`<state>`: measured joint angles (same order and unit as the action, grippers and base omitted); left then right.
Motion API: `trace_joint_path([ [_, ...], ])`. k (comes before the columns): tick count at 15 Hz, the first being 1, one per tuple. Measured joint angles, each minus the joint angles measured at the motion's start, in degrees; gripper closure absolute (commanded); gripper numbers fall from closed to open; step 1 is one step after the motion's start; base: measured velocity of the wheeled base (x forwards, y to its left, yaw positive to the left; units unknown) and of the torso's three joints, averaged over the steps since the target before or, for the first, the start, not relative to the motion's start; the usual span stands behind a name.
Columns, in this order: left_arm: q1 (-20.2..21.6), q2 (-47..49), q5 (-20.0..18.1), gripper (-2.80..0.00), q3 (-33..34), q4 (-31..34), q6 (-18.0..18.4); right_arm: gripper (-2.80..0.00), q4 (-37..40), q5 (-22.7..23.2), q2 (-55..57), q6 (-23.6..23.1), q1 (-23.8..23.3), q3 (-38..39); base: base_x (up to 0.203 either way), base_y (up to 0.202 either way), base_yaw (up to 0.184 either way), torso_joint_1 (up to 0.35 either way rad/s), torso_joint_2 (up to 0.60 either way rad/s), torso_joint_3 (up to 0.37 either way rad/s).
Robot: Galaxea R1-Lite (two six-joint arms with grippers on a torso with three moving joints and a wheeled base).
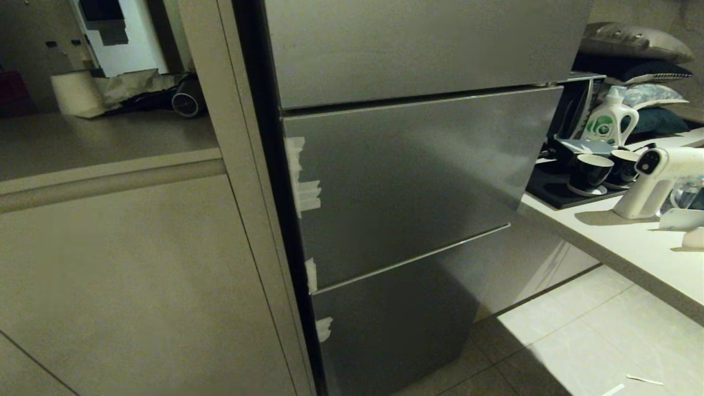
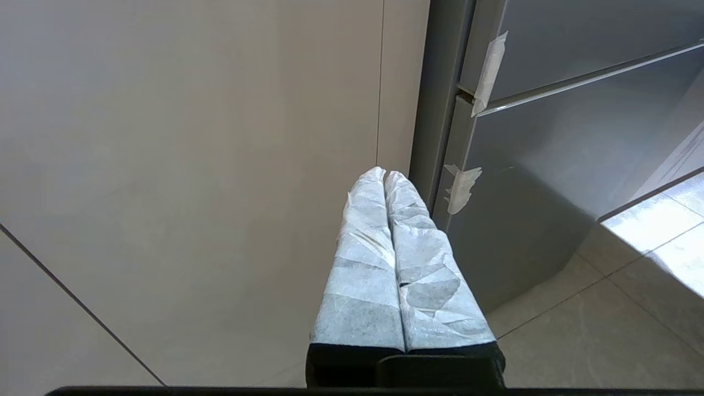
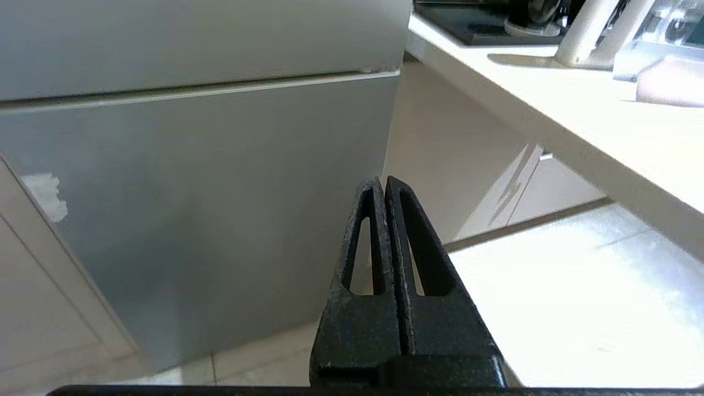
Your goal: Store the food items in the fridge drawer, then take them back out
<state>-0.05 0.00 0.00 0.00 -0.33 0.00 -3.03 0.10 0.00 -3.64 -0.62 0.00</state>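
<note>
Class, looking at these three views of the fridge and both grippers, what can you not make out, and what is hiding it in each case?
- Fridge drawer and food: in no view; the shut grey door panels cover the inside.
- Both arms: outside the head view.
- Left gripper: its surface is hidden under white wrapping.
- Spray gun and items on the counter: cut off by the head view's right edge.
- Right gripper: only its shut fingers show.
</note>
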Motion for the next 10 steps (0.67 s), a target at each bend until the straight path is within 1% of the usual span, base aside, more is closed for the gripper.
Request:
trace_joint_path([
  [4,0.02,0.0,0.0,0.0,0.0,0.0,0.0,0.0,-0.54,0.37,-0.11,-1.78,0.0,0.0,0.0,0.0,0.0,0.0,0.0,0.0],
  [10,0.02,0.0,0.0,0.0,0.0,0.02,0.0,0.0,-1.17,0.3,-0.11,-1.5,0.0,0.0,0.0,0.0,0.0,0.0,0.0,0.0],
])
